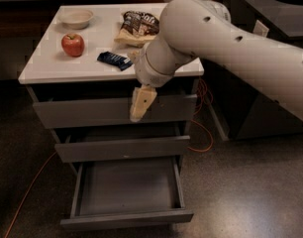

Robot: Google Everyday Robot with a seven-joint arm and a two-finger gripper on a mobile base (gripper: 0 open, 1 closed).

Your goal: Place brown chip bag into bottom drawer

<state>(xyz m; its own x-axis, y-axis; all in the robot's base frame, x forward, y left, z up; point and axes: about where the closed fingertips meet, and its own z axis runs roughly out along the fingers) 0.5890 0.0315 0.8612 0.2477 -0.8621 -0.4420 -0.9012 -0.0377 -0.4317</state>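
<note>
The cream-coloured gripper (141, 103) hangs before the flat grey top drawer (82, 114); wide or narrow, I cannot tell. Behind it, the crinkly brown chip bag (137, 26) lies on the white cabinet top (47, 66). Below it, the shallow grey bottom drawer (126, 218) stands open.

White cabinet top (47, 69): bowl (76, 18) back left, apple (73, 44) before it, dark-blue bar (114, 60) near front edge, brown chip bag (136, 26) at back. Gripper (141, 104) just above front edge's height.
</note>
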